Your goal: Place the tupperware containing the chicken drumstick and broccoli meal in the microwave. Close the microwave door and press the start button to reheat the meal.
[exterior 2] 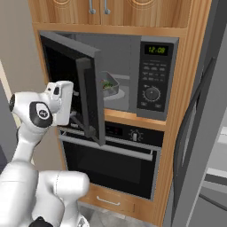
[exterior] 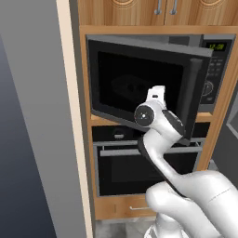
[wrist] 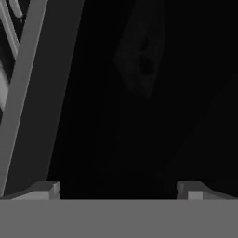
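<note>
The two-finger pincer [wrist: 118, 188] stands wide apart with nothing between its dark fingertips [wrist: 44, 189], directed squarely at the large black microwave door [wrist: 139, 93] with its dark glass window. In the base views the pincer itself is hidden behind the white hand, so its contact with the door cannot be judged.

Ahead of the pincer, through the dark glass, a faint pale outline shows; it is too dim to identify. To the left of the fingertips in the hand view, the door's grey edge runs as a tilted band.

The door [exterior 2: 71, 84] is partly ajar, hinged at the left, its vertical dark bar handle [exterior 2: 88, 95] on the free edge, to the right of the hand.

Beyond the door, inside the grey cavity of the wide black built-in microwave [exterior 2: 153, 77], sits the small shallow grey rectangular tupperware [exterior 2: 110, 85]. The door hides its left part, so its long axis cannot be made out. A tiny green lumpy broccoli floret [exterior 2: 107, 84] shows inside it.

The black oven [exterior 2: 111, 164] with a horizontal silver handle lies below the hand.
</note>
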